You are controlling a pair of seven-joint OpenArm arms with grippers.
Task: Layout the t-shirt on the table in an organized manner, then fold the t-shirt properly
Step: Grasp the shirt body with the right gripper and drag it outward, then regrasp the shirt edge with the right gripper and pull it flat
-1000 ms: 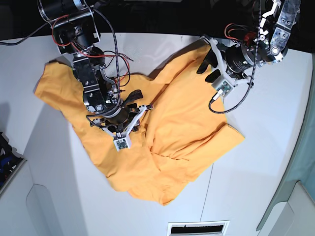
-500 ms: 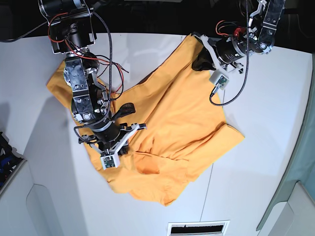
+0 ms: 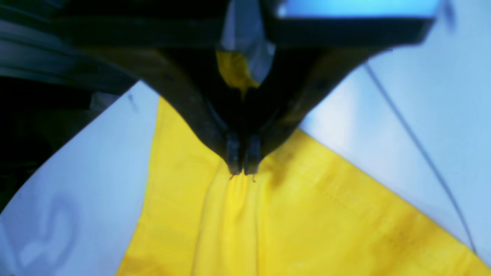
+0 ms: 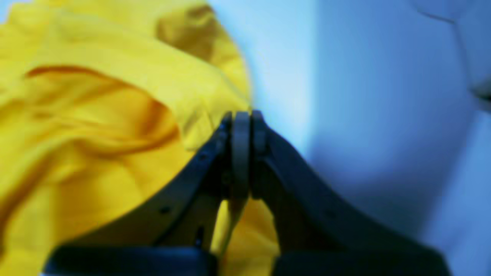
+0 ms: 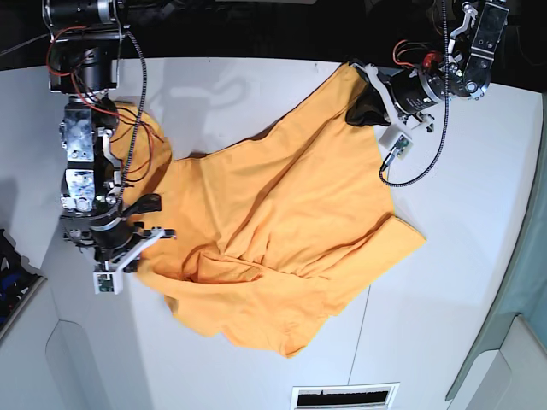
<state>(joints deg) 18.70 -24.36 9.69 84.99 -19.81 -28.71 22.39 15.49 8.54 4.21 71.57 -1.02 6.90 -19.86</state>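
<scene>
The orange-yellow t-shirt (image 5: 291, 231) lies rumpled and plain side up on the white table (image 5: 461, 282), stretched between my two grippers. My left gripper (image 5: 361, 107) is shut on the shirt's far corner at the back right; the left wrist view shows its jaws (image 3: 241, 170) pinching the fabric (image 3: 268, 222). My right gripper (image 5: 158, 232) is shut on the shirt's left edge at the table's left side; the right wrist view shows its jaws (image 4: 241, 115) closed on a fabric edge (image 4: 115, 126). A faint heart-like drawing shows on the table.
A vent slot (image 5: 344, 397) sits at the front edge. A thin dark seam (image 5: 363, 333) runs across the table in front of the shirt. Dark and blue objects (image 5: 8, 265) lie off the left edge. Loose cables (image 5: 419, 162) hang by the left arm.
My right gripper has moved left, pulling the shirt's edge toward the table's left side. The shirt is now stretched wider. My left gripper has stayed at the back right corner.
</scene>
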